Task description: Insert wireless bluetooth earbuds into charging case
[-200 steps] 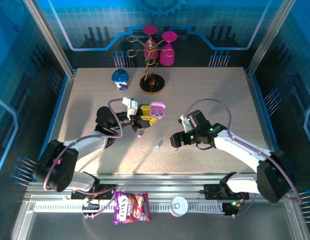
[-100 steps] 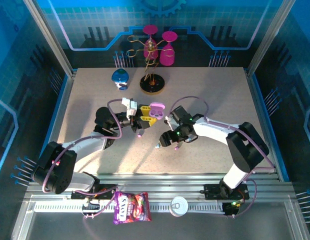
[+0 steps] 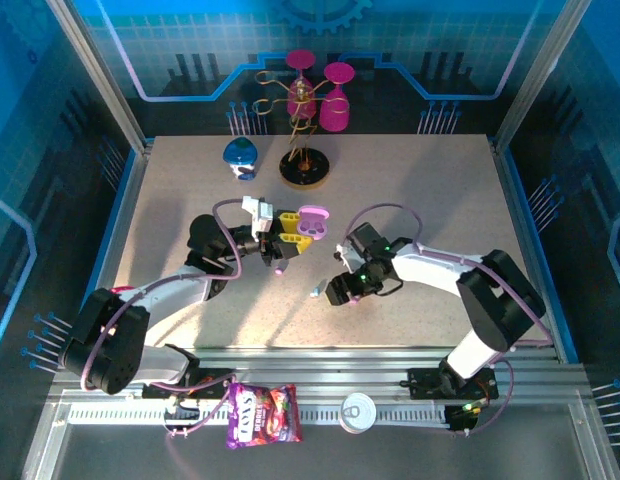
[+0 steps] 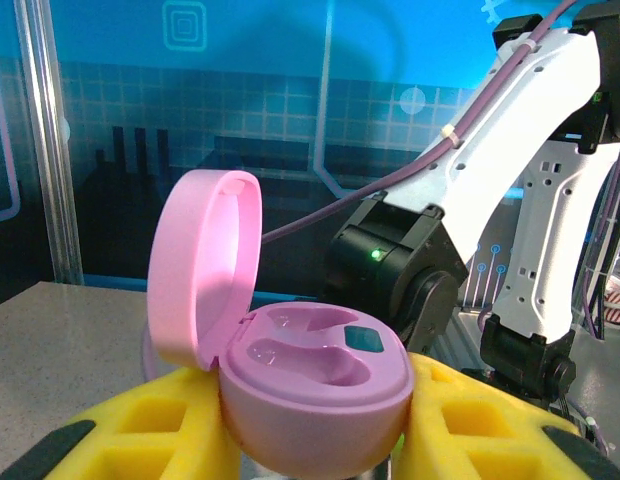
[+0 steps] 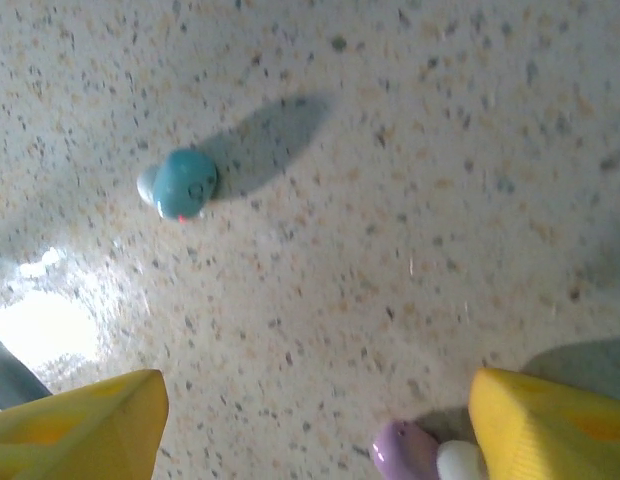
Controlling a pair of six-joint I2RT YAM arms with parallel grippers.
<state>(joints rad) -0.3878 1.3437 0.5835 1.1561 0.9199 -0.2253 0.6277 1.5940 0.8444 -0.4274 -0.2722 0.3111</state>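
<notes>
Holds the right pincer (image 3: 335, 291) with blocky yellow pads (image 5: 75, 420) spread wide over the speckled, stone-like desk (image 5: 410, 180) where a smooth rounded teal earbud (image 5: 180, 183) lies, and farther back clamps the left pincer (image 3: 292, 233) around the glossy pink pebble-shaped case (image 4: 310, 375), lid up.

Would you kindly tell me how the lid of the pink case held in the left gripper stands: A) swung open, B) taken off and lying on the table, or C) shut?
A: the lid stands upright on its hinge, leaving the top of the case uncovered.
</notes>
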